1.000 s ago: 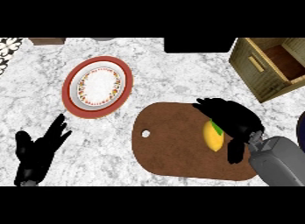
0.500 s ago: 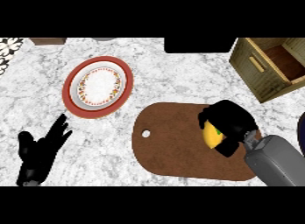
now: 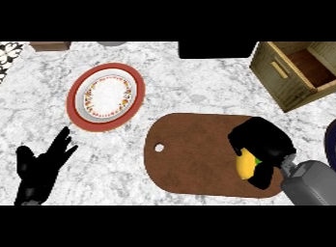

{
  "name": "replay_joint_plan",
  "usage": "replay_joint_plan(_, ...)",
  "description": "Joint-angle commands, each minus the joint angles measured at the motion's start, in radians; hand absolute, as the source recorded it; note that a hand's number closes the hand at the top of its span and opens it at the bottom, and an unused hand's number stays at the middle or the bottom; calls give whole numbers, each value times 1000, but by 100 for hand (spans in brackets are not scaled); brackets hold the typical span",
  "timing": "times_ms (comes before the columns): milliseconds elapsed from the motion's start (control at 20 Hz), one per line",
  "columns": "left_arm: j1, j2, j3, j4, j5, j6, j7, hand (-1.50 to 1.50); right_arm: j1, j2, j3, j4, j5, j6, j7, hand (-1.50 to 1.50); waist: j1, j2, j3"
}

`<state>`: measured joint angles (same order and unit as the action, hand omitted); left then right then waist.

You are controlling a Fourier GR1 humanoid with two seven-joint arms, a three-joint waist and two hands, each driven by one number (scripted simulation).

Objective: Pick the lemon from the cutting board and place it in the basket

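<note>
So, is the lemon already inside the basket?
No, the lemon lies on the cutting board with the right hand curled round it, apart from the basket.

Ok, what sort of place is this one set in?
Most likely a kitchen counter: a marbled top with a wooden cutting board carrying a lemon, a red-rimmed plate beside it, and a wooden basket at the far right.

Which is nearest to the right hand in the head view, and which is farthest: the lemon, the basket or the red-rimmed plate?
1. Lemon, in the curled fingers of the right hand.
2. Basket, at the upper right.
3. Red-rimmed plate, across the counter at the left.
</note>
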<state>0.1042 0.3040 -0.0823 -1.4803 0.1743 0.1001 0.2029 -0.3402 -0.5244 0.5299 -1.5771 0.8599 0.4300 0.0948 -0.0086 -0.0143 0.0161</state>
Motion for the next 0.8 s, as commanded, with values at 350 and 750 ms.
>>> replay_joint_plan(350,76,-6,-6,26,-9,-5,45,0,286,-120,-214,-430,-131,-50,19,150,-23,9,-16)
replay_joint_plan(750,102,-14,9,40,-1,-4,9,0,229,176,-525,-618,-632,-86,185,150,-43,9,-18)
